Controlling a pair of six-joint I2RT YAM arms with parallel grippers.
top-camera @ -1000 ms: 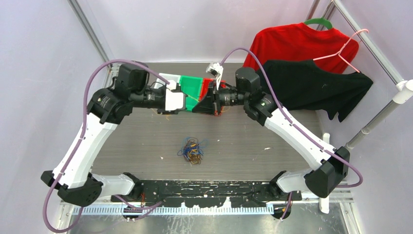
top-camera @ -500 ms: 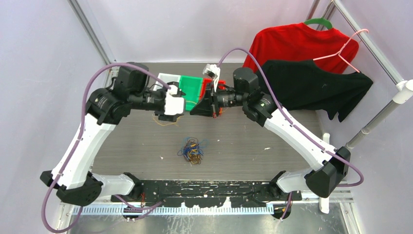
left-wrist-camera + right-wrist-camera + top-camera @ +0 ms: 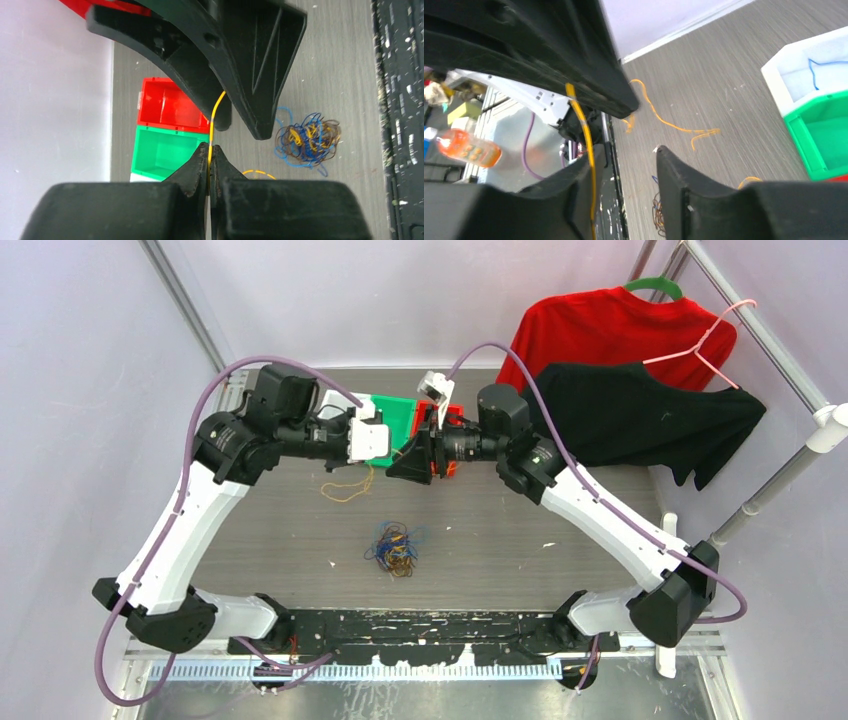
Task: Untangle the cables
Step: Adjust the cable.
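The tangle of cables (image 3: 395,548) lies nearest the arm bases on the grey table (image 3: 560,510), a clump of blue, orange and dark strands. At 11 o'clock from it, clear of the clump, a loose yellow cable (image 3: 348,486) lies in an open loop, with one end rising toward the grippers. It appears to be the held strand.

At 12 o'clock from the clump the two grippers meet tip to tip above the table. The left gripper (image 3: 210,152) is pinched tight on a yellow cable (image 3: 214,120), which runs straight across the short gap to the right gripper (image 3: 626,155). The right gripper's fingers (image 3: 674,190) stand apart. The yellow cable lies along the inner face of one finger, unclamped.

Beyond the grippers, at 12 o'clock, three bins stand side by side: a white bin (image 3: 774,75) holding a blue cable (image 3: 819,67), a green bin (image 3: 160,150) and a red bin (image 3: 167,107).

Farthest off, at 2 o'clock, a red shirt (image 3: 610,330) and a black shirt (image 3: 640,415) hang by a rail (image 3: 770,338), a pink hanger (image 3: 700,337) with them.
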